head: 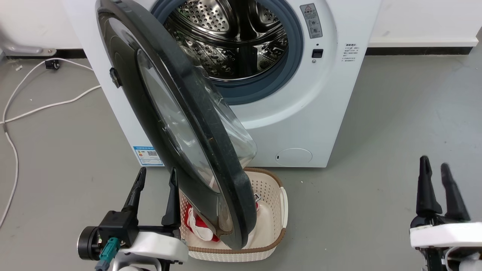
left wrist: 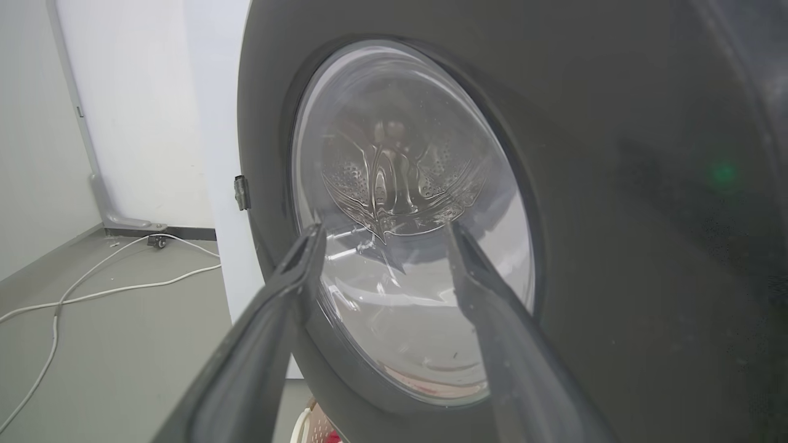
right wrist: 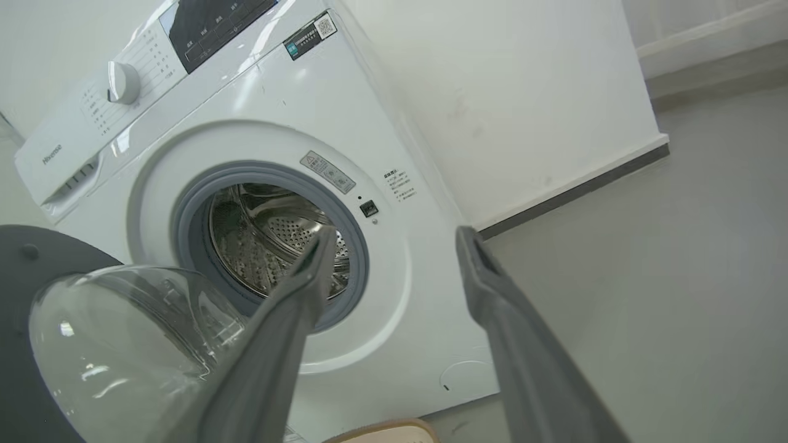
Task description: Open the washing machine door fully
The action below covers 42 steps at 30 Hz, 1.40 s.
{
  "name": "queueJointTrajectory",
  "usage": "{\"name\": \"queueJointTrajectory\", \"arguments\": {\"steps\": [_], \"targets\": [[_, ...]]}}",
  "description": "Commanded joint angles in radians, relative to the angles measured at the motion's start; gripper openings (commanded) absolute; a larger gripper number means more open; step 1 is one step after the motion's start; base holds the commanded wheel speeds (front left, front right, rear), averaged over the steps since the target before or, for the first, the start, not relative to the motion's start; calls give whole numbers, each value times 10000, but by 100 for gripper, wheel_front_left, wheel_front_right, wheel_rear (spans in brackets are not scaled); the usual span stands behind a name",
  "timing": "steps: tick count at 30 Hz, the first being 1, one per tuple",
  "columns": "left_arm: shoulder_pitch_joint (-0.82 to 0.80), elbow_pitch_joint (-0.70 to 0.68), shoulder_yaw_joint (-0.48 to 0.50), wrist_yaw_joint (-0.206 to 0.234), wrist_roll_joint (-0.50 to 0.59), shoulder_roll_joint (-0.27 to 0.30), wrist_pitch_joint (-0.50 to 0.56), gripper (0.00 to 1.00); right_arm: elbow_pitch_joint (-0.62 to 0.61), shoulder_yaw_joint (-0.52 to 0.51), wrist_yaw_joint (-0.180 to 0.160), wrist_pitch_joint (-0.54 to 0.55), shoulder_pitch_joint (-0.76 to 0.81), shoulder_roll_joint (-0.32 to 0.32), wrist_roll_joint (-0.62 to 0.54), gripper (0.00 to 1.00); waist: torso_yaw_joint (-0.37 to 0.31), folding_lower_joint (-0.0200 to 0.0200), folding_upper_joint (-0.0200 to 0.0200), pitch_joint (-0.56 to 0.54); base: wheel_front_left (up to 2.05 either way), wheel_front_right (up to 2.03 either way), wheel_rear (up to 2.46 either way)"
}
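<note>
The white washing machine (head: 301,113) stands ahead with its steel drum (head: 229,41) exposed. Its round black washing machine door (head: 188,124) hangs swung out toward me on left-side hinges, the glass bowl bulging to the right. My left gripper (head: 156,178) is open just left of the door's lower outer face, holding nothing. In the left wrist view the left gripper (left wrist: 381,231) points at the door's (left wrist: 615,184) glass window. My right gripper (head: 435,165) is open at the lower right, well away from the machine. In the right wrist view the right gripper (right wrist: 394,237) looks at the machine (right wrist: 394,111).
A cream laundry basket (head: 276,210) with red and white cloth (head: 197,226) sits on the floor under the door's lower edge. White cables (head: 34,109) trail over the grey floor at the left. Open floor lies to the right of the machine.
</note>
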Motion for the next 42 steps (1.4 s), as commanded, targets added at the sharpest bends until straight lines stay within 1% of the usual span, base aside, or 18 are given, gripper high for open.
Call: {"name": "queueJointTrajectory", "arguments": {"steps": [1,3,6,8,11,13,15,18,25,34,35,36,37,42], "targets": [[99,-10,-10,50,15,-6,-25,100,-266,-113,0,-34,96,135,-674,100,-6,-1,0,5,0,0,0],[86,-9,10,42,18,-4,-25,100,-831,-327,-1,-50,246,279,-2462,100,-10,-1,0,23,0,0,0],[67,-7,32,38,8,-4,-24,100,-1627,-333,-1,8,462,523,-4536,100,-6,-1,0,38,0,0,0],[61,-10,28,39,7,-4,-24,100,-2063,-196,-1,163,672,600,-5630,100,5,-1,0,36,0,0,0],[26,17,31,17,26,-4,-24,100,-2440,124,-3,415,1065,694,-6601,100,21,-1,0,40,0,0,0],[14,24,34,-2,50,-6,-24,100,-2450,257,-3,527,1324,728,-6866,100,32,-1,0,49,0,0,0],[5,20,28,-6,72,-4,-24,100,-2317,259,-3,541,1505,746,-6852,100,43,-1,0,63,0,0,0],[2,11,25,-16,84,-4,-24,100,-2077,195,-3,443,1603,758,-6338,100,40,-1,0,75,0,0,0],[43,-32,-11,-26,181,-4,-24,100,-1731,151,-3,258,1380,763,-5977,100,37,-1,0,87,0,0,0],[29,-30,-17,-76,180,-4,-24,100,-1651,172,-3,129,1228,763,-5986,100,35,-1,0,136,0,0,0],[28,-19,-21,-89,172,-4,-24,41,-1640,168,-3,129,1235,763,-6008,100,36,-1,0,131,0,0,0],[28,-19,-21,-89,172,-4,-24,41,-1640,168,-3,129,1235,763,-6008,100,36,-1,0,131,0,0,0],[37,-1,-25,-100,149,-4,-24,0,-1635,165,-3,121,1242,763,-5980,100,37,-1,0,129,0,0,0],[32,39,-22,-145,203,-4,-24,0,-1610,174,-3,100,1242,764,-6004,100,42,-1,0,117,0,0,0]]}}
